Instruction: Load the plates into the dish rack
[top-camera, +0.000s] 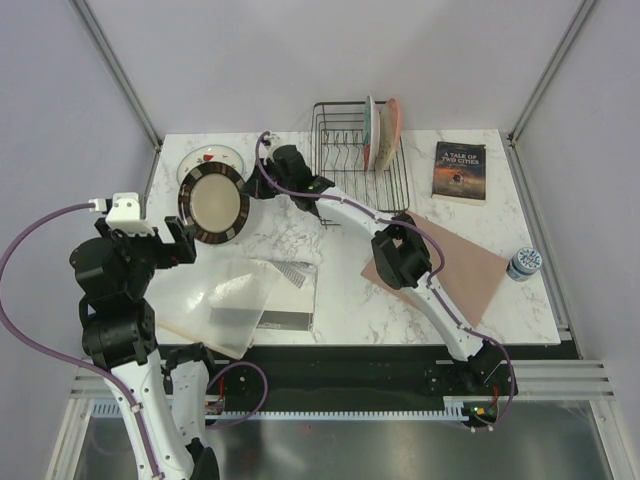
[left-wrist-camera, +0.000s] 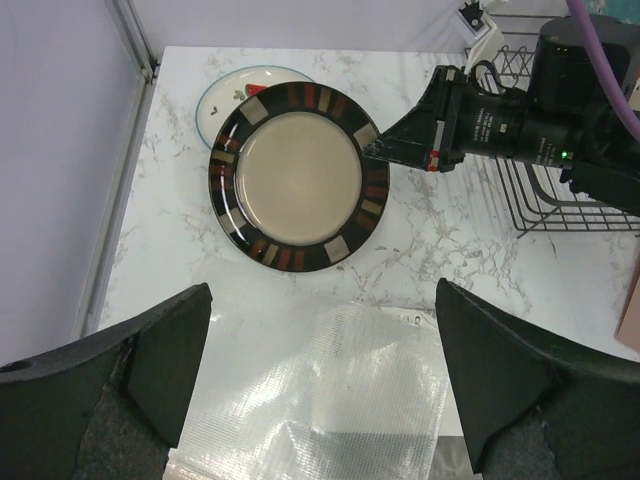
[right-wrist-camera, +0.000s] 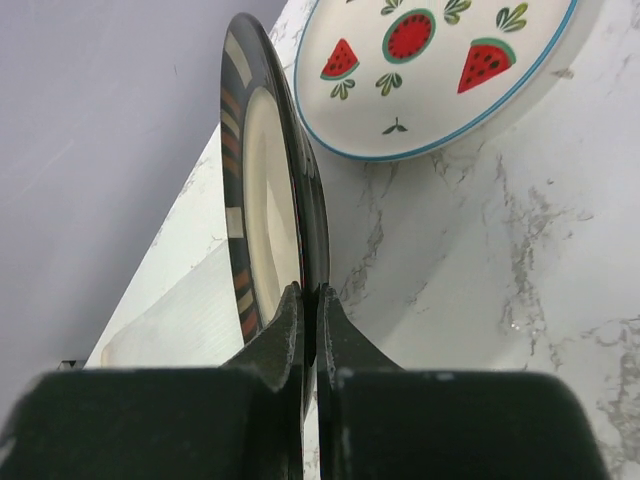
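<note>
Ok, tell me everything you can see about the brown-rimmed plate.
The brown-rimmed plate is round, glossy, ceramic-looking: cream centre, dark rim set with tan and red blocks. The right gripper pinches its rim. It is held tilted at the table's far left, hiding part of the fruit plate.

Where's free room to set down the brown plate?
Dish rack: left slots bare; two plates fill its right end. Bare marble between rack and book. Crowded back left: right pincer grips brown-rimmed plate by the fruit plate.
</note>
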